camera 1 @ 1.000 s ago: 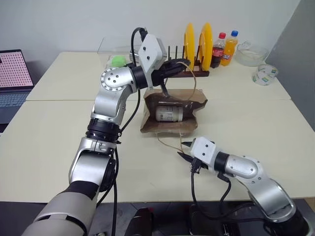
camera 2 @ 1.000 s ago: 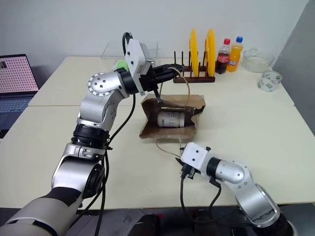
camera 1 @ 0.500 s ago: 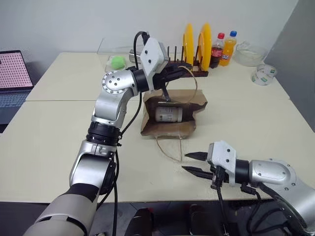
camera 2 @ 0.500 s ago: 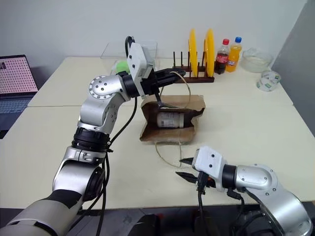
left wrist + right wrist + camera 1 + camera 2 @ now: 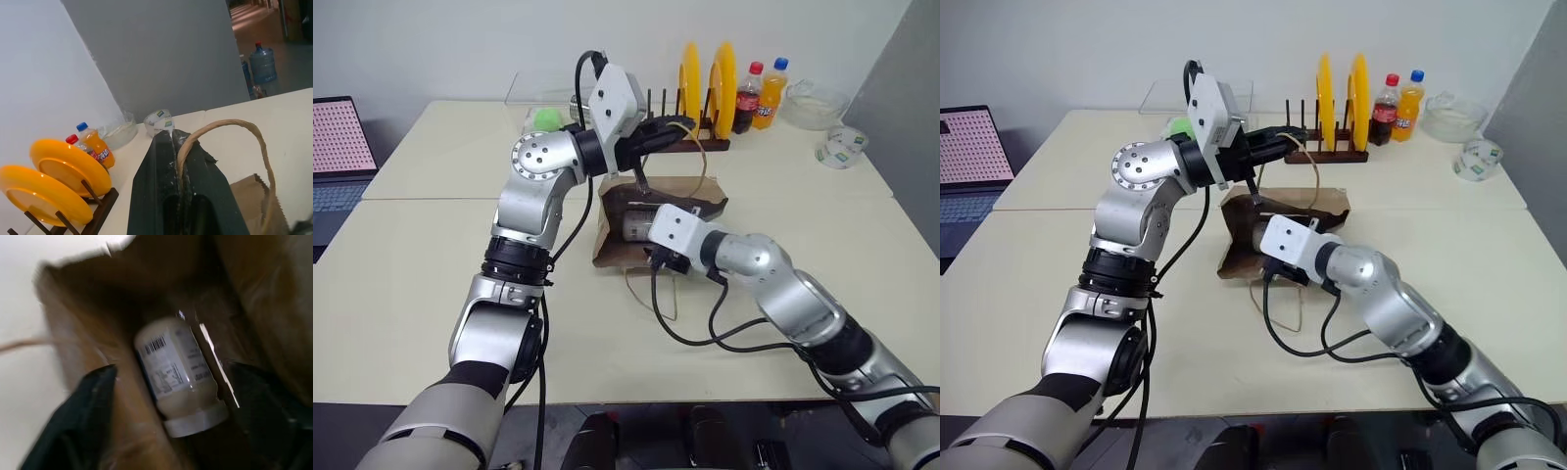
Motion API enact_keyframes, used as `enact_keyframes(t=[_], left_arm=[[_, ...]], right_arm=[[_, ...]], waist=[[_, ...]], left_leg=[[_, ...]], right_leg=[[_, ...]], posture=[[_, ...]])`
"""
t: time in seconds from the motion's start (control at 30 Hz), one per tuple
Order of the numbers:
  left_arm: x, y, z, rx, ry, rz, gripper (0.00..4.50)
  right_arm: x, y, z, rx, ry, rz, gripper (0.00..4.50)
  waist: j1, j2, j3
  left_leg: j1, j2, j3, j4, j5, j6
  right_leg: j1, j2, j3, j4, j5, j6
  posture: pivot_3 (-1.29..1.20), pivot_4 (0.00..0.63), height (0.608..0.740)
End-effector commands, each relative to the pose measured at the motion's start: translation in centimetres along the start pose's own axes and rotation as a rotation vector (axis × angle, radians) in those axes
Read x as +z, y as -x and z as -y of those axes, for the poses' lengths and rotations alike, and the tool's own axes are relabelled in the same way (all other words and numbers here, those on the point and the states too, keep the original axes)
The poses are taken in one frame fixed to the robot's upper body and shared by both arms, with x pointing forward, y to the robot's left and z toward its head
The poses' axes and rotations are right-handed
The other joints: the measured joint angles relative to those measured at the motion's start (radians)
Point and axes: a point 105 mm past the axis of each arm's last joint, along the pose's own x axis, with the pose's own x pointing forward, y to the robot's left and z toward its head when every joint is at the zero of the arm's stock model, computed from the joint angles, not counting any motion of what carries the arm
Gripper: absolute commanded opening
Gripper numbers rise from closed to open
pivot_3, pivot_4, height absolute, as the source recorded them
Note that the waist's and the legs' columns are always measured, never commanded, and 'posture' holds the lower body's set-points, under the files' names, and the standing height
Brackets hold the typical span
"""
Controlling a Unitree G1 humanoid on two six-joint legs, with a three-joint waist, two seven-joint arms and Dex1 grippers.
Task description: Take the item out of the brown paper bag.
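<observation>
- black fingers of the left gripper pinched tight on a tan cord handle of the brown paper bag, holding the upper side lifted so the mouth gapes toward the robot.
- white plastic bottle lying on its side inside the bag, long axis roughly across the mouth in the head views, label wrapped round its middle.
- right gripper at the bag's mouth, fingers spread wide, one dark finger on each side of the bottle, bottle directly ahead between them; no contact visible yet.
- right arm plainly the nearer to the bottle; left one busy with the handle.
- likely next: push a little deeper, close across the bottle's body rather than the cap.
- barcode and small print on the bottle's label, unreadable.
- yellow plates in a wooden rack behind the bag; cola bottle with red label and orange soda bottle further right, brand script too small to read.
</observation>
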Motion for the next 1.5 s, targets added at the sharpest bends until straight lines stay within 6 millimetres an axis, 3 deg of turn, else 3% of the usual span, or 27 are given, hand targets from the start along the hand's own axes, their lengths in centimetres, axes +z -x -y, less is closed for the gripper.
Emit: enact_keyframes(t=[0.03,0.27,0.57,0.67,0.73,0.9,1.03,1.2,1.3,1.5], left_arm=[[2.1,-0.1,-0.7,0.007,-0.063,0.054,0.00],[2.1,-0.2,-0.8,0.004,-0.071,0.056,0.00],[1.9,0.0,-1.0,0.009,-0.075,0.048,0.00],[1.6,0.2,-1.1,0.015,-0.079,0.038,0.00],[1.4,0.4,-1.3,0.020,-0.083,0.030,0.00],[1.2,0.5,-1.6,0.028,-0.093,0.020,0.00],[0.8,0.6,-1.9,0.039,-0.105,0.000,0.00],[0.1,0.8,-2.6,0.073,-0.126,-0.036,0.00],[-0.1,0.7,-2.7,0.080,-0.138,-0.047,0.00],[-0.5,0.6,-2.8,0.082,-0.142,-0.064,0.00]], right_arm=[[0.4,-1.0,0.5,-0.037,0.124,-0.023,4.48],[-1.2,-3.4,1.2,-0.038,0.359,-0.162,4.48],[-2.7,-5.4,-0.2,0.054,0.389,-0.215,4.48],[-2.8,-5.6,-0.5,0.073,0.372,-0.207,3.93],[-2.4,-5.3,-0.4,0.076,0.372,-0.180,3.24],[-1.3,-4.5,0.3,0.064,0.382,-0.119,3.09],[1.0,-3.0,0.6,0.086,0.374,0.009,3.09],[2.4,0.2,-0.5,0.226,0.332,0.185,3.09],[2.9,1.7,-0.2,0.250,0.298,0.253,3.09],[6.0,5.1,1.4,0.284,0.096,0.446,3.09]], waist=[[-0.002,0.000,0.000],[-0.012,0.000,0.000],[-0.017,0.000,-0.001],[-0.020,0.000,-0.001],[-0.024,0.000,-0.001],[-0.030,0.000,-0.001],[-0.031,0.000,-0.001],[-0.035,0.000,-0.001],[-0.035,0.000,-0.001],[-0.034,0.000,-0.001]], left_leg=[[-0.002,0.000,0.000,0.000,0.000,0.000],[-0.002,0.000,0.001,0.000,0.000,-0.001],[-0.002,0.000,0.001,0.000,0.000,-0.001],[-0.001,0.000,0.001,0.001,0.001,-0.001],[-0.001,0.000,0.001,0.001,0.001,-0.001],[-0.001,-0.001,0.000,0.001,0.001,-0.001],[-0.002,-0.001,0.000,0.001,0.001,-0.001],[-0.002,-0.001,0.000,0.000,0.001,-0.001],[-0.002,-0.001,0.000,0.001,0.001,-0.001],[-0.002,0.000,0.000,0.001,0.001,-0.001]], right_leg=[[-0.003,0.000,0.000,0.001,0.000,0.000],[-0.004,0.000,0.001,0.002,0.000,0.000],[-0.004,0.000,0.001,0.002,0.001,-0.001],[-0.004,0.000,0.001,0.003,0.001,-0.001],[-0.004,0.000,0.001,0.005,0.001,-0.001],[-0.004,0.000,0.001,0.006,0.001,-0.001],[-0.005,0.000,0.001,0.005,0.001,-0.001],[-0.005,0.000,0.001,0.005,0.001,-0.001],[-0.004,0.000,0.001,0.004,0.001,-0.001],[-0.005,0.000,0.001,0.005,0.001,-0.001]], posture=[[0.00,0.150,0.740],[0.00,0.150,0.740],[0.00,0.150,0.740],[0.00,0.150,0.740],[0.00,0.150,0.740],[0.00,0.150,0.740],[0.00,0.150,0.740],[0.00,0.150,0.740],[0.00,0.150,0.740],[0.00,0.150,0.740]])
